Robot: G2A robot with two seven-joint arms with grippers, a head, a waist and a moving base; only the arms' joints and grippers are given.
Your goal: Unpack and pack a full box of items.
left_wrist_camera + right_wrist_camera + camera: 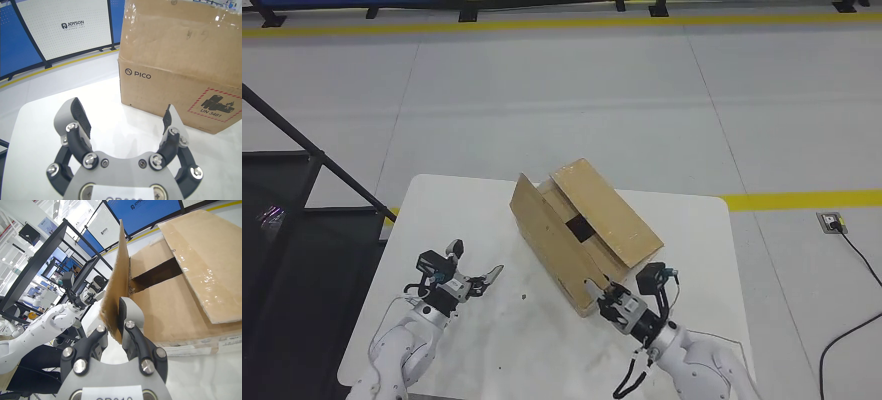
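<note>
Two claws, different states. The right gripper (118, 313) was closed on the near corner of the box's long flap (115, 275), one finger (130, 308) pressed on the inner face and the other hidden behind the cardboard. That flap stood upright along the box's left edge. From above, the same gripper (604, 298) sat at the box's near corner. The left gripper (122, 106) was spread wide with nothing in it, low over the table (56, 117), facing the box's side and clear of it. From above, this gripper (474, 272) was left of the box, not touching. The box (627, 225) stood on the table (492, 340), turned at an angle to the table's edges. The opposite long flap (198, 256) lay down over the top, shiny with tape. Between the inner flaps a dark gap (157, 273) showed; couldn't tell what was inside. A red-hatched label (213, 106) was on the side facing the left gripper.
</note>
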